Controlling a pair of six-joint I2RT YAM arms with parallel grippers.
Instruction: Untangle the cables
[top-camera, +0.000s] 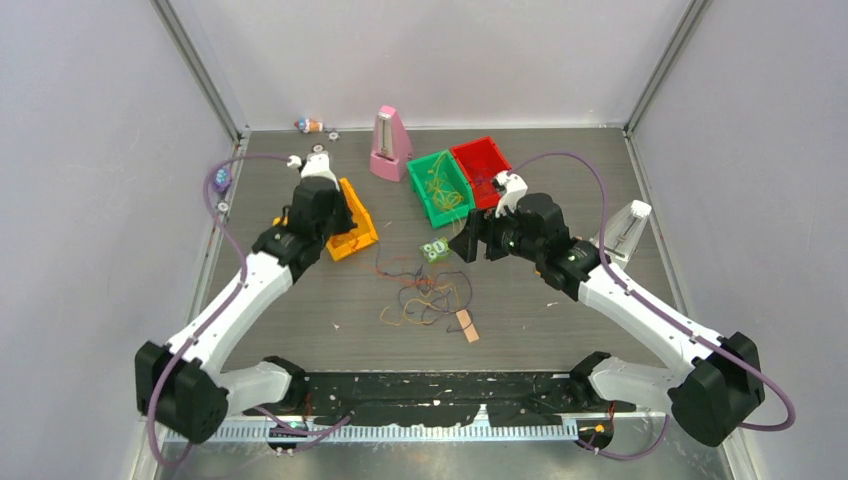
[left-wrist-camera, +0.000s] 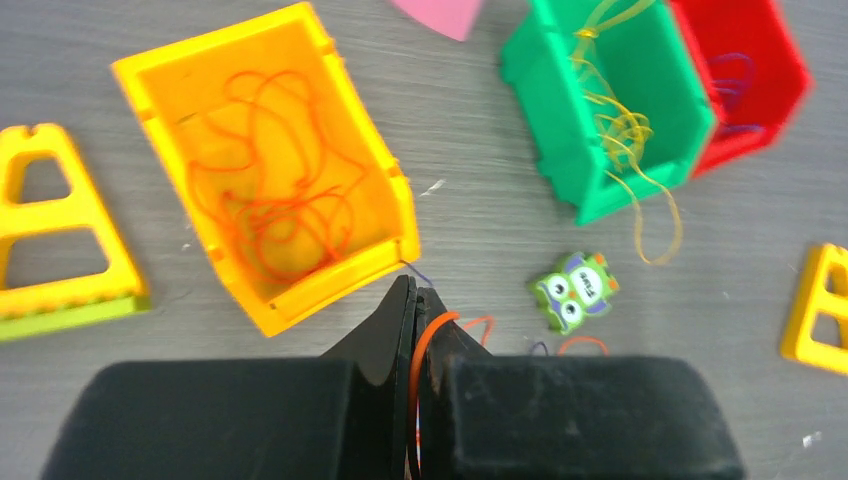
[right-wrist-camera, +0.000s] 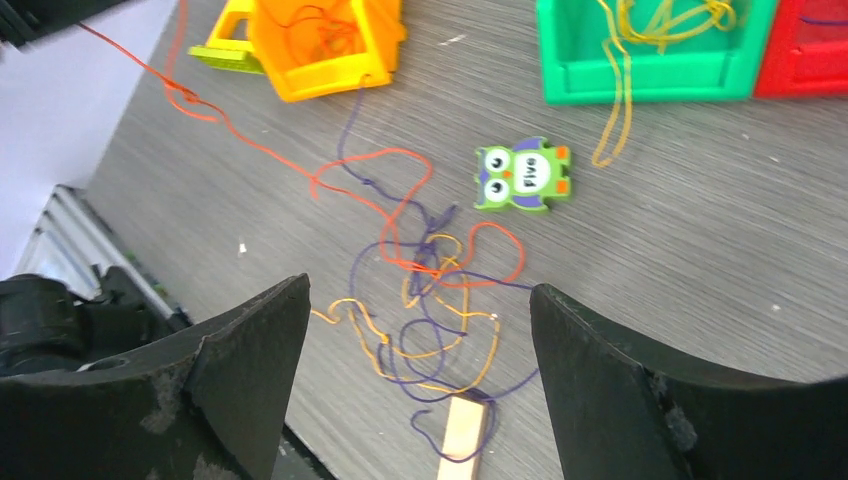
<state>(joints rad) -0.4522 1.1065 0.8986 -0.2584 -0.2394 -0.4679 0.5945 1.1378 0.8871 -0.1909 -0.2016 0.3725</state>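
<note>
A: Where do the cables (right-wrist-camera: 430, 300) lie?

B: The knot of them sits mid-table (top-camera: 340, 290) between the two arms, with orange, purple and yellowish loops crossing one another. One orange strand (right-wrist-camera: 230, 125) runs out of the knot, up and away to the left gripper (left-wrist-camera: 412, 300). Its fingers are pressed together on that strand, just in front of the orange bin (left-wrist-camera: 270, 170).

A: And the other arm?

B: The right gripper (right-wrist-camera: 418, 292) hangs beside the knot with its fingers wide apart, holding nothing.

A: So what worries you?

B: The orange strand crosses a purple strand (right-wrist-camera: 342, 140) and looks caught with it near the top of the knot. If the left arm pulls toward the bin with nothing pinning the rest, I judge that the whole knot drags along or the snag cinches tighter.

A: Is anything nearby at risk?

B: The wooden piece (right-wrist-camera: 462, 435) touches the knot's near edge, and purple thread seems to run to it, so it may be towed too. The owl toy (right-wrist-camera: 522, 175) lies just beside the loops and could be swept aside. A yellow-green strand (right-wrist-camera: 622, 110) hangs over the front wall of the green bin (right-wrist-camera: 650, 80), where a passing arm could hook it out.

A: And the grip itself?

B: The thread is very thin, so a hard tug could slip it from the closed fingers. If the right gripper descends carelessly, it may pinch several colours at once.
</note>
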